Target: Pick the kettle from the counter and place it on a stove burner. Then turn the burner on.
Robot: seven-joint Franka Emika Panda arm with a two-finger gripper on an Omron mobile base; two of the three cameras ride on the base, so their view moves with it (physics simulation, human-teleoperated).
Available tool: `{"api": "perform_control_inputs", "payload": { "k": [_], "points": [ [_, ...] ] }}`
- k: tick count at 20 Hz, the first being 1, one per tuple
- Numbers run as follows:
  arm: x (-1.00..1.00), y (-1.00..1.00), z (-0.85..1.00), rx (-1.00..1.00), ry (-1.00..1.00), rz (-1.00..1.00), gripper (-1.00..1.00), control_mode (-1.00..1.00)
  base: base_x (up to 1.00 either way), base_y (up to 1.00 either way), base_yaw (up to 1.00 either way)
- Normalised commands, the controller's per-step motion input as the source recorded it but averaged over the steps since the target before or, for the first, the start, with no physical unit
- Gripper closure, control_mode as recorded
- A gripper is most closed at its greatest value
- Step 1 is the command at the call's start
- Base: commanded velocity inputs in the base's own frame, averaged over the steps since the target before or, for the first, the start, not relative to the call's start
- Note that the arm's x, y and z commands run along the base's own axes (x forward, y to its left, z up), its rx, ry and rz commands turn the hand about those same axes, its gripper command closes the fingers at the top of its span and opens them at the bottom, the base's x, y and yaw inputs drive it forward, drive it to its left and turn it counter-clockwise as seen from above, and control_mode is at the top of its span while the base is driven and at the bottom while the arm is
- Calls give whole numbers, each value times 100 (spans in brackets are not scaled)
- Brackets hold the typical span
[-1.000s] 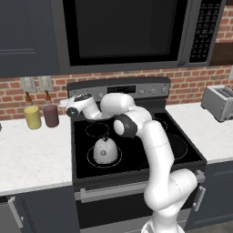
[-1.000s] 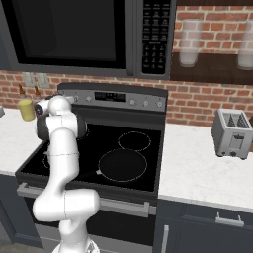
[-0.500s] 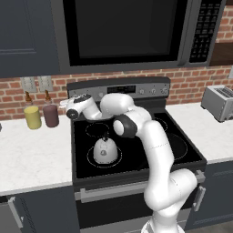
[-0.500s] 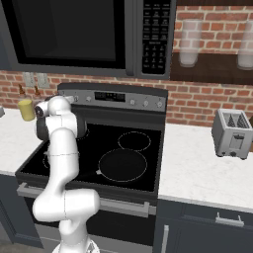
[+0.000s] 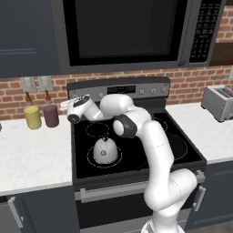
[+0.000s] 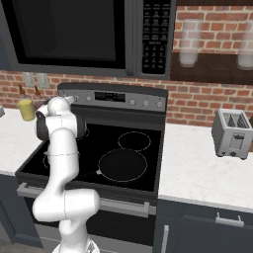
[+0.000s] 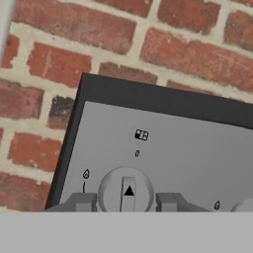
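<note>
Red brick wall point(image 7: 44, 79) backs the black glass-top stove point(image 5: 182, 150). Below the gripper point(image 7: 126, 201), the pale dome-shaped kettle point(image 5: 105, 150) sits on a front ring. Hand view: spread fingers point(image 7: 79, 201) flank a grey round knob point(image 7: 125, 190), holding nothing.

End effector point(image 5: 68, 105) edged slightly closer to stove point(image 5: 136, 136) back panel, apparently.

Arm reaching left and back; gripper level, fingers apart.

The white arm rises from the base, bends at its dark elbow joint and extends toward the rear left. The gripper point(image 5: 68, 107) points at the back; in the hand view its two fingertips point(image 7: 81, 201) stand spread, the stove knob between them.
</note>
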Motion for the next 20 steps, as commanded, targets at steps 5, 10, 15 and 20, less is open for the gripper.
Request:
{"api": "perform_control_inputs", "payload": {
  "k": [5,10,15,20],
  "points": [
    [1,0,-16,-8,-1,0,100,-100,0,0,0],
    [1,0,-18,-10,0,0,100,-100,0,0,0],
    [6,0,-23,-10,-1,0,100,-100,0,0,0],
    [2,0,-29,-9,-3,0,100,-100,0,0,0]
  ]
}}
